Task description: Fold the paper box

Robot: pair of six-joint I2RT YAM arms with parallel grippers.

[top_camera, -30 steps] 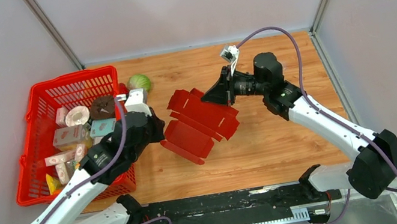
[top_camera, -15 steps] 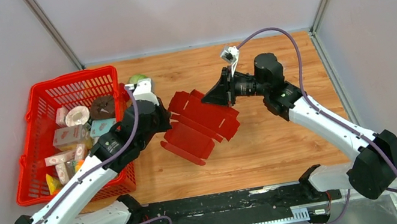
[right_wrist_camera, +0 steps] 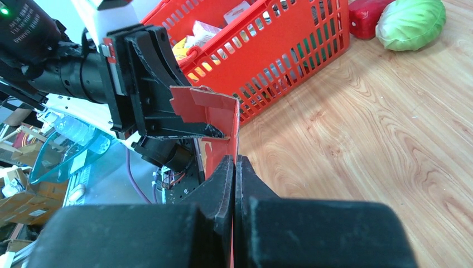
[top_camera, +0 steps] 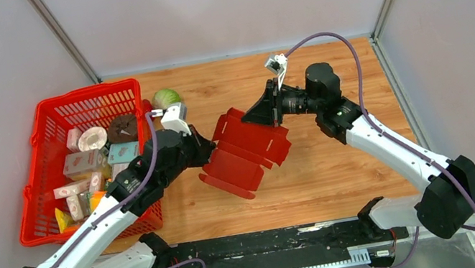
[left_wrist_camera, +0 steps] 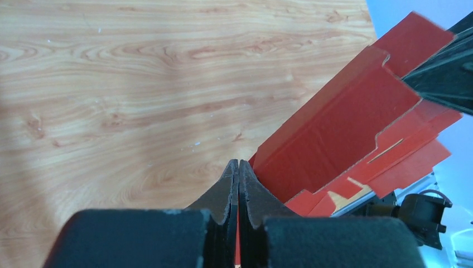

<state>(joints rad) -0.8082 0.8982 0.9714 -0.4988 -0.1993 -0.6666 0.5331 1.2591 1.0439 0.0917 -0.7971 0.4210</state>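
The paper box [top_camera: 246,151], a dark red die-cut sheet with notched flaps, hangs partly folded above the middle of the table between both arms. My left gripper [top_camera: 209,149] is shut on its left edge; in the left wrist view a red sliver sits between the closed jaws [left_wrist_camera: 239,163] and the sheet [left_wrist_camera: 346,125] rises to the right. My right gripper [top_camera: 263,116] is shut on the far right flap. In the right wrist view the cardboard [right_wrist_camera: 216,111] stands edge-on from the closed jaws [right_wrist_camera: 235,159], with the left gripper [right_wrist_camera: 150,89] behind it.
A red mesh basket [top_camera: 38,142] full of small cartons stands at the left, close beside the left arm. A green cabbage [top_camera: 167,98] lies just right of the basket's back corner. Wood table [top_camera: 341,160] shows right of and in front of the sheet.
The left gripper moved a little to the right, still shut on the sheet's left edge. The sheet has bunched up between the two grippers. The right gripper barely moved.
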